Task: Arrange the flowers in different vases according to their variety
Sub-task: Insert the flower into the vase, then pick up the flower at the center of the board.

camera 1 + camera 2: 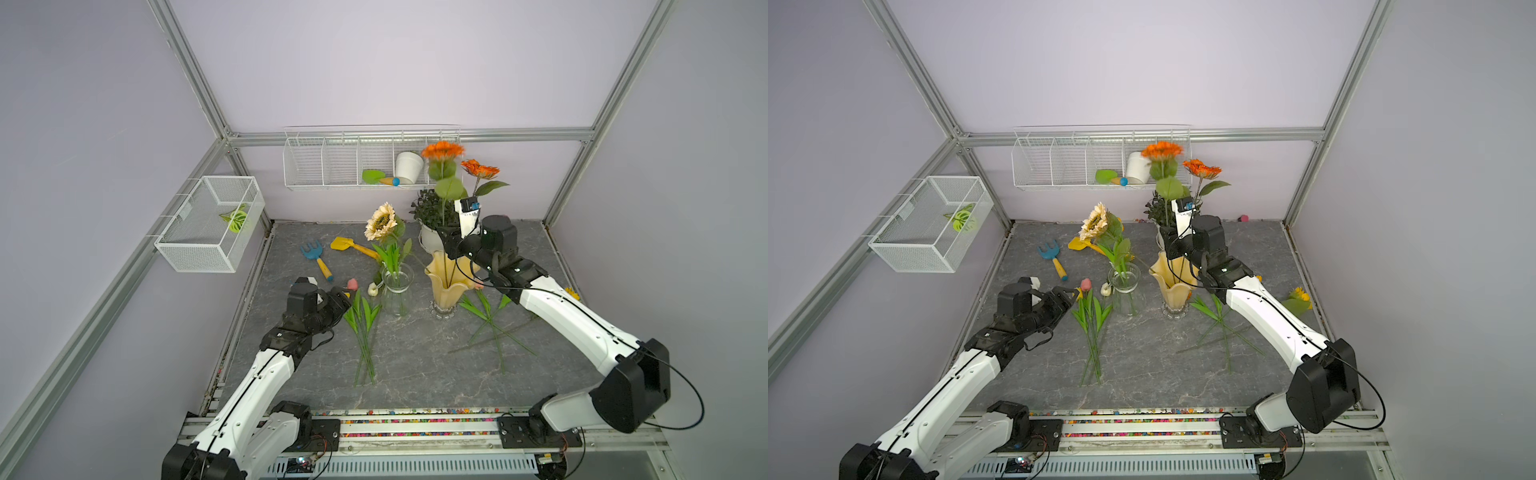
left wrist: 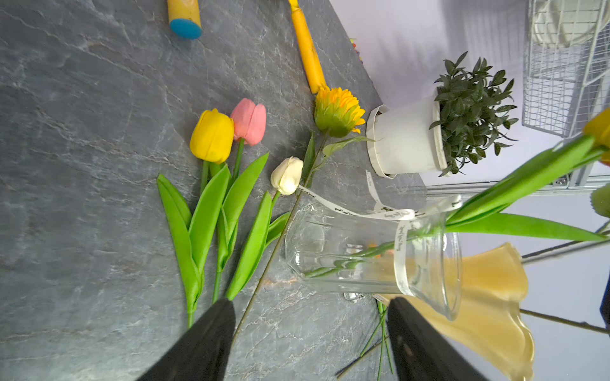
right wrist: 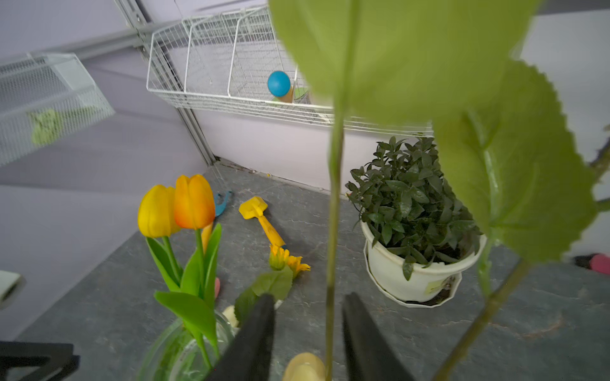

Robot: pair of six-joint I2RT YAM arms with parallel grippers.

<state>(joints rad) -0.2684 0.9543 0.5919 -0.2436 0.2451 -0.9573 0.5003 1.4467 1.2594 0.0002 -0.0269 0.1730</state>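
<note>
3 loose tulips flat on tabletop, buds just off L gripper; jaws apart, nothing btwn. Next, clear vase upright w/ orange + yel tulips inside; cream sunflower above it, can't tell if stem's in. Then yellow vase upright, orange bloom on stem running down into it, 2nd orange bloom just right. R gripper over rim, jaws apart either side of that stem, not pinching. Far right, loose stems crossed on tabletop by vase foot.

Tulips on table beside flask vase
</note>
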